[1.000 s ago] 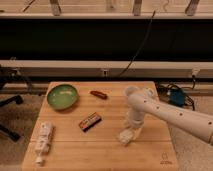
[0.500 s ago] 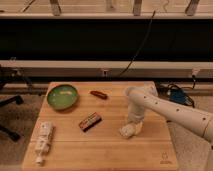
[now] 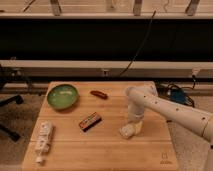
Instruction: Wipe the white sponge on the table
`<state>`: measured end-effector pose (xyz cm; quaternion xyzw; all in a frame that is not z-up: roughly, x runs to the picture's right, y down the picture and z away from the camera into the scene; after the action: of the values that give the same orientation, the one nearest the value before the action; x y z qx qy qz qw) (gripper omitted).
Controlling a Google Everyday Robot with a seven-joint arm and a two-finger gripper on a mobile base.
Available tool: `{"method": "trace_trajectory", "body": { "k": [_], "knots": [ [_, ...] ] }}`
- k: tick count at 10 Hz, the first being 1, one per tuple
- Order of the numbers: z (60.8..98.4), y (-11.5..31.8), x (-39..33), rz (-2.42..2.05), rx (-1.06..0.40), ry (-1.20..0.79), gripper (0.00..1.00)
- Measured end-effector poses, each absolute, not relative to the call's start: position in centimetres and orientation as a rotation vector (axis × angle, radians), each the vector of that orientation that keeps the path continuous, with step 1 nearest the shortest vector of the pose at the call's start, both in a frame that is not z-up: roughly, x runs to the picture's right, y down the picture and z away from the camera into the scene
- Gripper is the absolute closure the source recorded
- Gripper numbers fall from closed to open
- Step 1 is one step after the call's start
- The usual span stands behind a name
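Note:
The white sponge [image 3: 127,132] lies on the light-wood table [image 3: 100,150], right of centre. My gripper [image 3: 132,126] points straight down onto it from the white arm [image 3: 170,111], which reaches in from the right. The gripper is shut on the sponge and presses it against the wood. The gripper's housing hides the upper part of the sponge.
A green bowl [image 3: 62,96] stands at the back left, with a small red item [image 3: 99,94] beside it. A red-black packet [image 3: 90,121] lies at the centre and a white tube [image 3: 43,141] at the front left. A dark wall with a rail runs behind the table.
The gripper and the sponge have slid a short way toward the table's back and slightly right, then settled near the same spot. Nothing else has moved.

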<state>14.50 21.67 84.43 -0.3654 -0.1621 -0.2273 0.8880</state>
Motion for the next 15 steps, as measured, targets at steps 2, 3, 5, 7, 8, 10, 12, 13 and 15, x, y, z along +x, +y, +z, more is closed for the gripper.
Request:
{"method": "trace_trajectory", "body": {
  "k": [2, 3, 5, 7, 8, 10, 12, 13, 15],
  "knots": [
    [85.8, 19.3, 10.8, -0.499, -0.715, -0.378, 1.0],
    [85.9, 18.3, 9.6, -0.506, -0.699, -0.402, 1.0],
    [85.5, 17.8, 8.4, -0.52, -0.693, -0.439, 1.0],
    [84.4, 18.6, 6.6, -0.549, -0.697, -0.478, 1.0],
    [83.6, 19.6, 5.3, -0.574, -0.699, -0.501, 1.0],
    [81.5, 21.8, 3.5, -0.624, -0.703, -0.543, 1.0],
    [79.0, 23.6, 2.3, -0.681, -0.698, -0.579, 1.0],
    [78.1, 24.5, 2.1, -0.701, -0.699, -0.59, 1.0],
    [76.2, 26.8, 2.6, -0.758, -0.719, -0.584, 1.0]
  ]
}}
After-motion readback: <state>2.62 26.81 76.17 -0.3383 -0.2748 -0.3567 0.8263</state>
